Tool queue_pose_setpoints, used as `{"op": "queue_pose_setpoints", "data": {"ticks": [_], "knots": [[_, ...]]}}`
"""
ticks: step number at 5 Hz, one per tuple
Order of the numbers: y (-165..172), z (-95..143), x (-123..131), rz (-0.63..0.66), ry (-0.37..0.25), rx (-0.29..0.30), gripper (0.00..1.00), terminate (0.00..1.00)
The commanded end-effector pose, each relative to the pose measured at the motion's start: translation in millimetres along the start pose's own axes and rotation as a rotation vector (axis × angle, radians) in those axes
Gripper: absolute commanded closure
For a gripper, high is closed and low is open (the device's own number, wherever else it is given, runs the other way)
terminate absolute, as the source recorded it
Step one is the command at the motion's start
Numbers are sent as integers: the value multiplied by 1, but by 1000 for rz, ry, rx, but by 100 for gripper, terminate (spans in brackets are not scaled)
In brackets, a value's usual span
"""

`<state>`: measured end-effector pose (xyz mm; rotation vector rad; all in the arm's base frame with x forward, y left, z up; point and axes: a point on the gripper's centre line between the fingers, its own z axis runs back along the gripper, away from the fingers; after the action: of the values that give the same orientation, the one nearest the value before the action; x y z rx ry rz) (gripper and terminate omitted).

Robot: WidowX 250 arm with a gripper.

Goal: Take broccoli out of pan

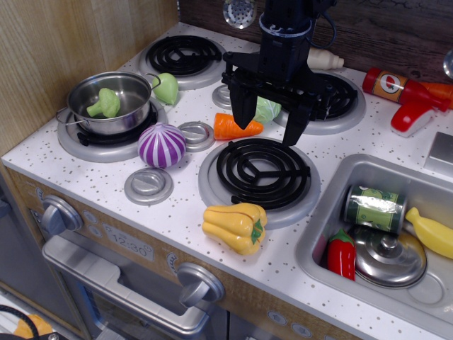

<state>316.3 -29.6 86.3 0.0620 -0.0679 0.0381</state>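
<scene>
The broccoli is a small light-green lumpy toy lying inside the pan, a shiny steel pot with wire loop handles on the front-left burner. My gripper is open and empty, its two black fingers pointing down above the stove's middle, over the far edge of the front-right burner. It is well to the right of the pan, next to an orange carrot and a pale-green cabbage.
A purple onion lies beside the pan and a pale-green pear behind it. A yellow pepper lies near the front edge. The sink at right holds a can, a red pepper, a steel lid and a banana. A ketchup bottle lies at the back right.
</scene>
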Motion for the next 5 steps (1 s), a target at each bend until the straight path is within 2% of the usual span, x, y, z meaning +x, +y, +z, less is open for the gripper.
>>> {"op": "queue_pose_setpoints", "data": {"ticks": [1,2,3,4,5], "knots": [[0,0,0,0,0,0,0,0],[20,13,1,3,13,12,0,0],[52,24,-3,-7,16,58,0,0],[84,35,-4,-8,16,42,0,0],[116,35,-6,-12,-23,88,0,0]]}}
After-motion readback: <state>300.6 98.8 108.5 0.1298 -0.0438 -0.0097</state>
